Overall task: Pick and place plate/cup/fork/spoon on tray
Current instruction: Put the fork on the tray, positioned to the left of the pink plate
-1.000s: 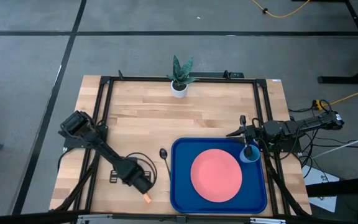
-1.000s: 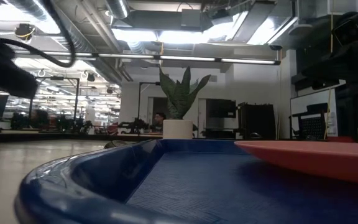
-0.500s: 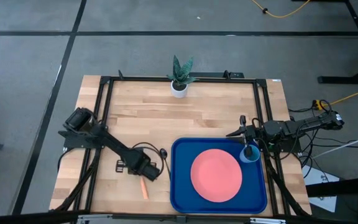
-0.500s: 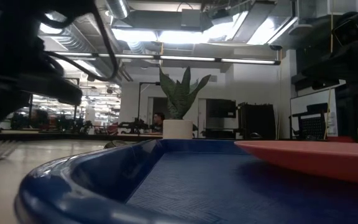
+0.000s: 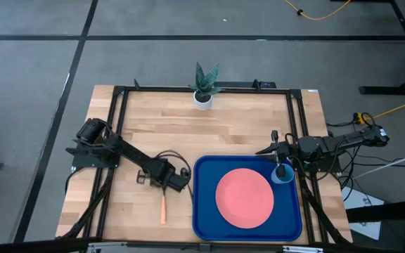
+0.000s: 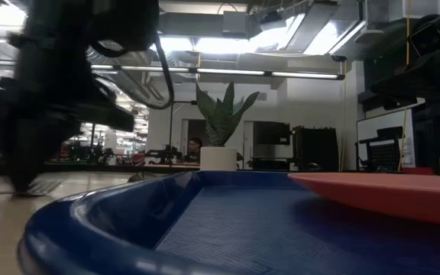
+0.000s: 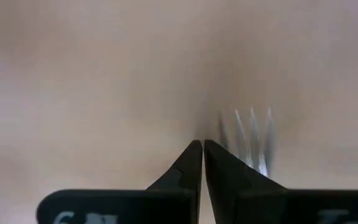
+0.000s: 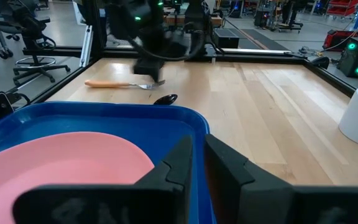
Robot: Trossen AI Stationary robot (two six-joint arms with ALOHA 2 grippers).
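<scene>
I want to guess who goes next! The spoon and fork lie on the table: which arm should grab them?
Probably the left arm. Its left gripper is close beside the spoon and fork; the right gripper sits far off over the cup.

A small green plant in a white pot (image 5: 202,100) stands near the wooden table's (image 5: 188,137) far edge.

The tray (image 5: 202,211) sits toward my right on the table (image 5: 223,133), with the plate (image 5: 244,197) in it and the cup (image 5: 283,173) in its far right corner. The fork (image 5: 163,209) lies on the table left of the tray, near its front. The plant (image 5: 203,88) stands at the far edge.
</scene>
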